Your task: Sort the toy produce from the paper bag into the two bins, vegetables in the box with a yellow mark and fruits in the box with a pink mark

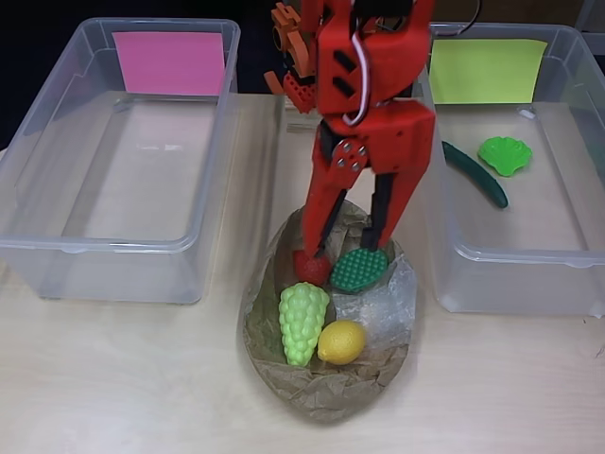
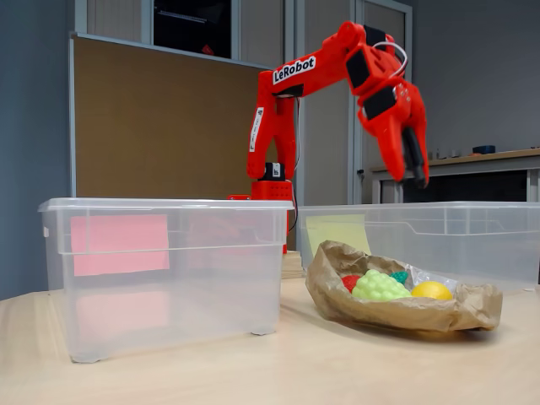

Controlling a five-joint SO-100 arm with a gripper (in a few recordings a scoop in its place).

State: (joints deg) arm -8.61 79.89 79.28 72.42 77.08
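Observation:
A crumpled paper bag [image 1: 326, 392] lies open at the table's middle front. It holds light green grapes [image 1: 303, 322], a yellow lemon [image 1: 341, 341], a red piece [image 1: 312, 269] and a dark green bumpy piece [image 1: 358, 270]. My red gripper [image 1: 346, 248] is open with nothing between its fingers. In the overhead view it is over the red and dark green pieces. In the fixed view the gripper [image 2: 412, 177] hangs well above the bag [image 2: 396, 312]. The bin with the yellow mark [image 1: 482, 71] holds a dark green cucumber [image 1: 475, 173] and a green leafy piece [image 1: 505, 155].
The clear bin [image 1: 95, 248] with the pink mark [image 1: 168, 62] stands left of the bag with nothing in it. The yellow-marked bin [image 1: 515, 255] stands to the right. The arm's base rises between the two bins at the back. Bare table lies in front of the bag.

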